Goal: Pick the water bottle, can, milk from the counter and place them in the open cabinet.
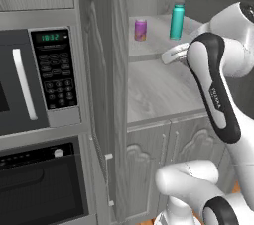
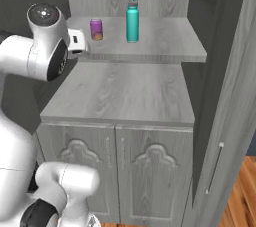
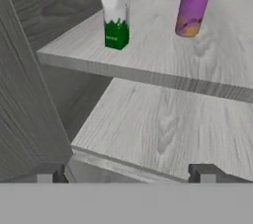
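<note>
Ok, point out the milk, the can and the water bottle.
milk (image 3: 116, 23), hand view, green and white front face.
can (image 3: 190, 13), hand view, purple side wall.
water bottle (image 2: 132, 23), right base view, teal body.

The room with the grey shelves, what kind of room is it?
Most likely a kitchen. A black built-in microwave with a keypad sits above a dark oven, and the tall grey wood-grain cabinet holds a purple drink can and a green and white milk carton.

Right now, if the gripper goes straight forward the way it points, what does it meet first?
Probably the surface of the lower shelf of the open cabinet, below the milk and the can. The open gripper holds nothing; depth is unclear.
</note>
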